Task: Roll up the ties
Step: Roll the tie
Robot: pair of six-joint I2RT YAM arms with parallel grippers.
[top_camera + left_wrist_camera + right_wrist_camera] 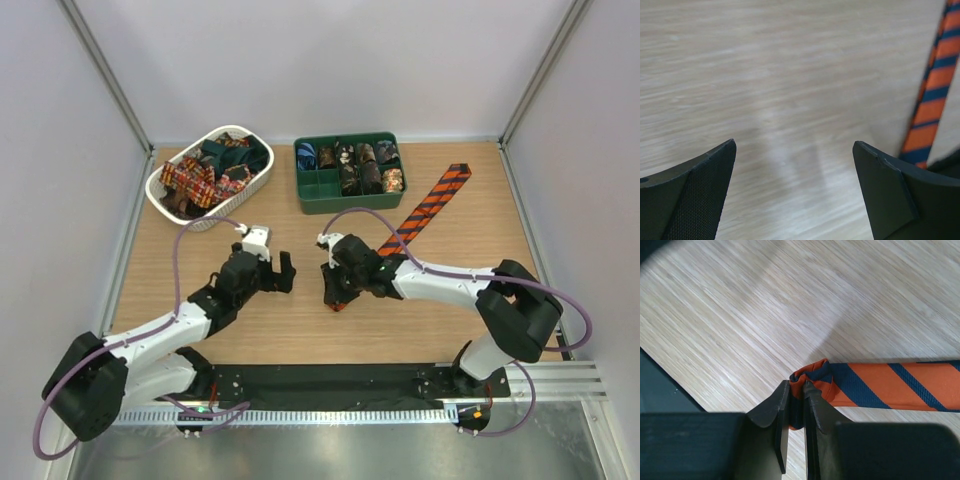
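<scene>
An orange tie with dark diagonal stripes (428, 206) lies stretched across the table from the back right toward the middle. Its near end is folded over in a small curl (816, 381), and my right gripper (338, 292) is shut on that curl. The rest of the strip (900, 391) runs off to the right in the right wrist view. My left gripper (280, 272) stands open a short way left of the tie end, nothing between its fingers (695, 190). The striped tie (935, 85) shows at the right edge of the left wrist view.
A white oval slotted basket (165, 183) at the back left holds several loose ties, red plaid and dark green among them. A green compartment tray (318, 192) at the back centre holds several rolled ties. A black mat edge (660, 390) lies along the near table side.
</scene>
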